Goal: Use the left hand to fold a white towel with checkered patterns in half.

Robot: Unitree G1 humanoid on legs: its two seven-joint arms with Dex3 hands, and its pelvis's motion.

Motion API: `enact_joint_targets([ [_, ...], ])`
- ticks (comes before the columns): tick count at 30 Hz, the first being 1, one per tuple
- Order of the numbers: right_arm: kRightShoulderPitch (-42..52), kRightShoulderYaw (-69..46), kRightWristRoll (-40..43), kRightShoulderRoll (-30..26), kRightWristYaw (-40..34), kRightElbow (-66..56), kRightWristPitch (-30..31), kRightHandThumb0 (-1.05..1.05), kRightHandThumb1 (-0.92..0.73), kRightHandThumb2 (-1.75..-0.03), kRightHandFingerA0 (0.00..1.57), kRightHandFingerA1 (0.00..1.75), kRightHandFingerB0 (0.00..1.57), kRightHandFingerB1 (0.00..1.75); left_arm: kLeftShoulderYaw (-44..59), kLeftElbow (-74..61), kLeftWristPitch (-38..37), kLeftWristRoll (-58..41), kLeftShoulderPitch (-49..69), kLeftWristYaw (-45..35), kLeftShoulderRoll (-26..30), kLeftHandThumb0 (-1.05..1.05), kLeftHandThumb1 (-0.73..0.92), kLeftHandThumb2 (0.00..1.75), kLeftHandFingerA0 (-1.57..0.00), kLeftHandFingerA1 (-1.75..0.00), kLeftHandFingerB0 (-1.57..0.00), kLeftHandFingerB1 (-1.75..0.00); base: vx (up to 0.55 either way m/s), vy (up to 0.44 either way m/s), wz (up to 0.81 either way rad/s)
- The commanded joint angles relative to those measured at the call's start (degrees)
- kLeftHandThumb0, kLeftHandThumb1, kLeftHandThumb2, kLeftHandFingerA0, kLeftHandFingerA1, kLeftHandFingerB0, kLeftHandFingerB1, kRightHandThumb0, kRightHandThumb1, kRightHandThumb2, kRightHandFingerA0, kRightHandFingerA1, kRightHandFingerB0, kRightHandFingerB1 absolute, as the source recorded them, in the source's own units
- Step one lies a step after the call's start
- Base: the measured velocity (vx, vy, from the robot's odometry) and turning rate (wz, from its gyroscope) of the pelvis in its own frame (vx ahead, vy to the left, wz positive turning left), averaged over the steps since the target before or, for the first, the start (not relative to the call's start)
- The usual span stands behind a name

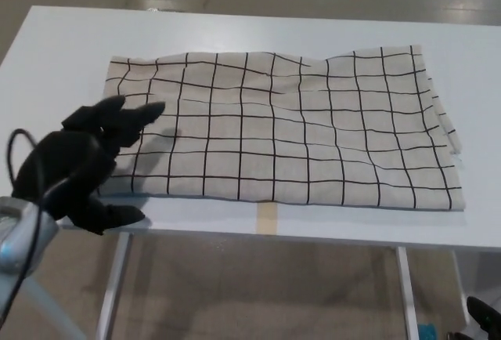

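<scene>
Left robot hand (86,164), fingers spread, empty, over near-left corner of beige black-grid cloth towel (282,132); risk: pinching only top layer, fold skews.

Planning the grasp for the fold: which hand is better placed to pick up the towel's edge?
The left hand. It hovers with fingers apart over the left end of the towel, near the corner at the front. The right hand barely shows at the bottom right, below the table.
</scene>
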Motion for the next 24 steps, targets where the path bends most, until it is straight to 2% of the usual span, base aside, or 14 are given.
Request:
enact_joint_targets([
  [1,0.0,-0.2,1.3,-0.9,0.0,0.9,-2.1,-0.58,-0.71,-0.62,0.43,0.46,0.35,0.36,-5.4,5.7,4.6,6.9,-4.6,4.3,1.2,-0.34,0.27,0.64,0.0,-0.12,0.0,-0.17,0.0,0.0,0.0],
  [7,0.5,0.0,1.3,-1.1,0.0,1.1,-2.9,-0.58,-0.71,-0.62,0.43,0.46,0.35,0.36,-10.2,8.0,7.7,10.1,-7.4,7.2,1.5,-0.28,0.23,0.63,0.0,-0.15,0.0,-0.21,0.0,0.0,0.0],
  [8,0.5,0.0,1.4,-1.0,-0.1,1.1,-2.8,-0.6,-0.57,-0.91,0.37,0.56,0.3,0.49,-11.5,8.4,8.5,11.6,-7.9,8.9,1.6,-0.27,0.24,0.64,0.0,-0.17,0.0,-0.23,0.0,0.0,0.0],
  [9,0.6,0.1,1.5,-0.9,-0.2,1.1,-2.8,-0.6,-0.57,-0.91,0.37,0.56,0.3,0.49,-12.6,8.8,9.1,12.7,-8.3,10.2,1.7,-0.23,0.42,0.56,0.0,-0.08,0.0,-0.17,0.0,0.0,0.0],
  [11,0.6,0.1,1.5,-0.7,-0.4,1.1,-2.8,-0.6,-0.57,-0.91,0.37,0.56,0.3,0.49,-13.8,9.3,9.5,13.8,-8.9,11.7,1.9,-0.22,0.44,0.55,0.0,-0.09,0.0,-0.18,0.0,0.0,0.0],
  [12,0.6,0.2,1.6,-0.7,-0.4,1.2,-2.8,-0.57,-0.71,-0.62,0.43,0.45,0.37,0.36,-15.1,10.0,9.7,14.7,-9.5,13.3,2.1,-0.22,0.46,0.56,0.0,-0.1,0.0,-0.2,0.0,0.0,0.0],
  [17,0.9,0.3,2.0,-0.7,0.0,1.3,-2.8,-0.57,-0.71,-0.62,0.43,0.45,0.37,0.36,-18.9,11.2,10.9,17.3,-11.1,17.1,2.4,-0.17,0.52,0.55,0.0,-0.11,0.0,-0.21,0.0,0.0,0.0],
  [18,0.8,0.4,1.8,-0.8,-0.3,1.1,-2.6,-0.6,-0.57,-0.91,0.37,0.56,0.3,0.49,-19.5,11.6,11.0,17.2,-11.5,17.6,2.2,-0.18,0.53,0.56,0.0,-0.12,0.0,-0.22,0.0,0.0,0.0],
  [24,0.2,0.3,2.2,-0.7,-0.3,1.0,-2.6,-0.6,-0.57,-0.91,0.37,0.56,0.3,0.5,-22.1,14.6,12.2,17.5,-14.1,19.2,0.5,-0.26,0.51,0.58,0.0,-0.13,0.0,-0.21,0.0,0.0,0.0],
])
